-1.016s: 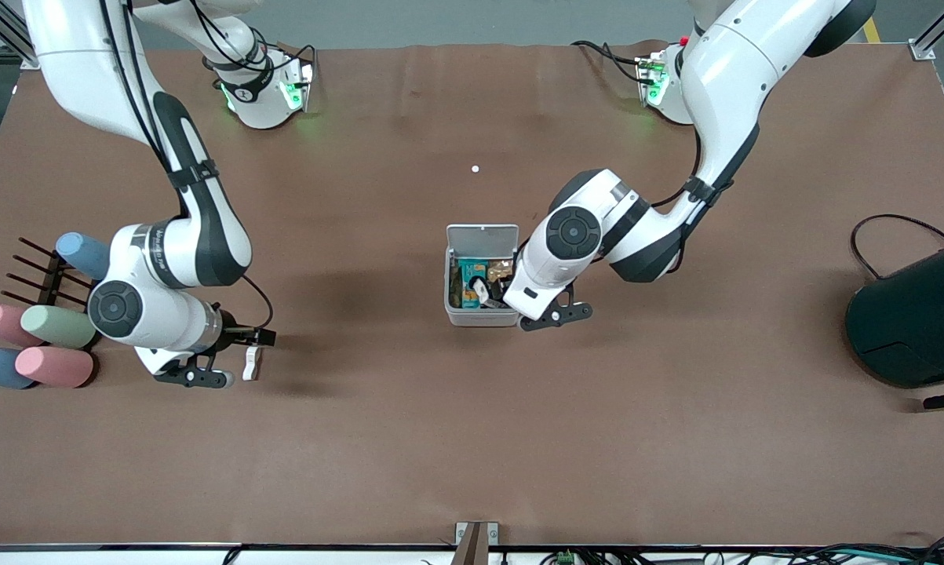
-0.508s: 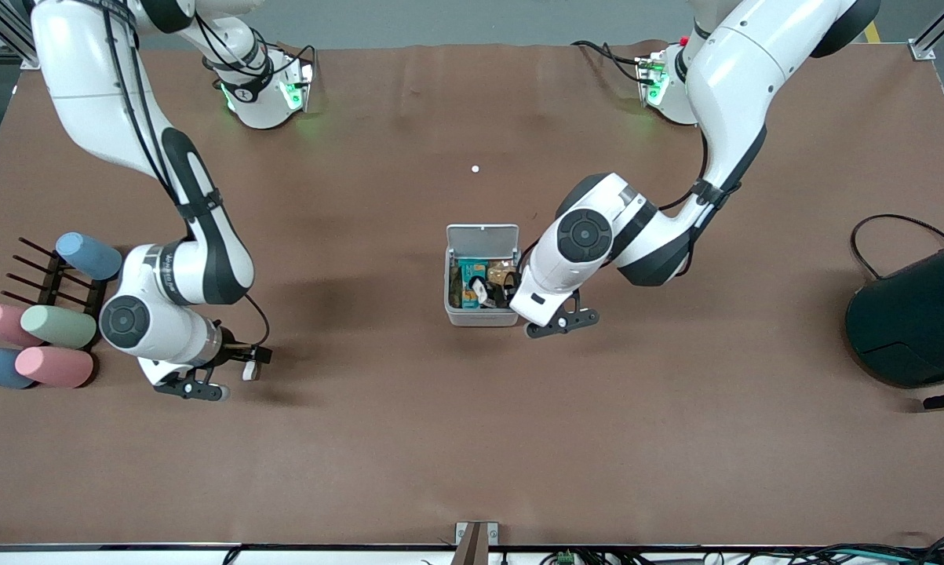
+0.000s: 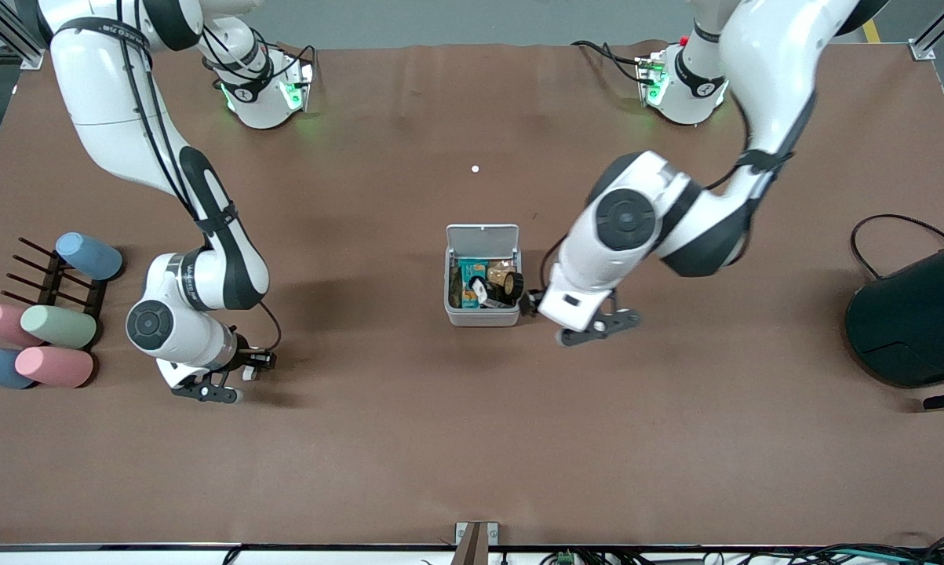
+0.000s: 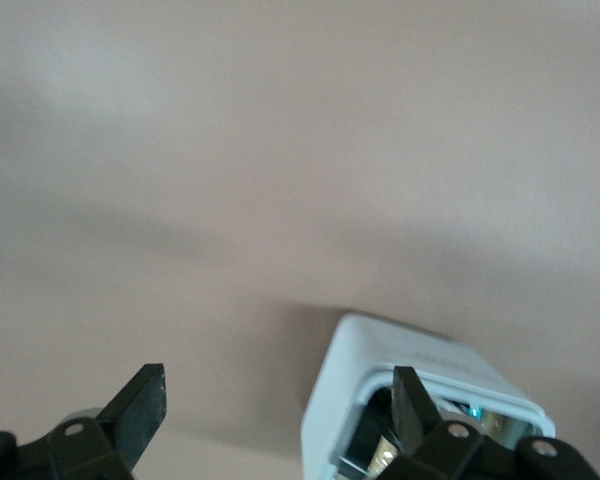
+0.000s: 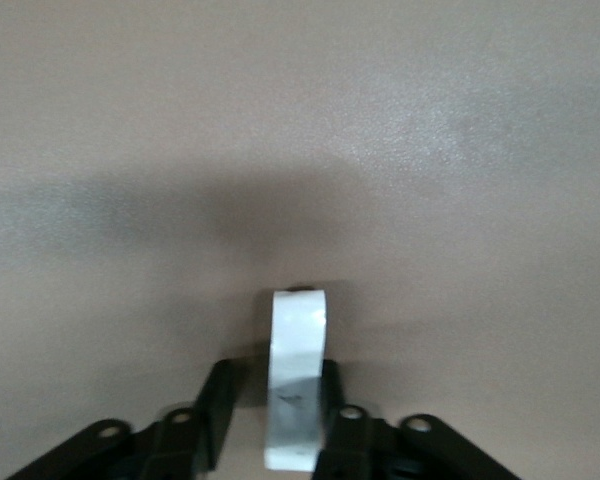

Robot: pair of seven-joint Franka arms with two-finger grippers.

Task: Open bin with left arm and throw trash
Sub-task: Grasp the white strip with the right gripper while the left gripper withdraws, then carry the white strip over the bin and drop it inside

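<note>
Bin [image 3: 481,316]: lid up, trash inside. White strip [image 5: 295,375]: light, stiff-looking; right gripper [image 5: 270,405] is closing on its lower end, at the bin's 8 o'clock. Left gripper [image 4: 278,410]: wide, empty, at 3 o'clock.

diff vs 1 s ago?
The left hand has drawn away from the bin toward the left arm's end of the table, open and empty; the black tape roll in the bin is now uncovered. The right hand, now closing on the white strip, shifted slightly toward the front camera. Bin, raised lid and pastel cylinders unchanged.
</note>
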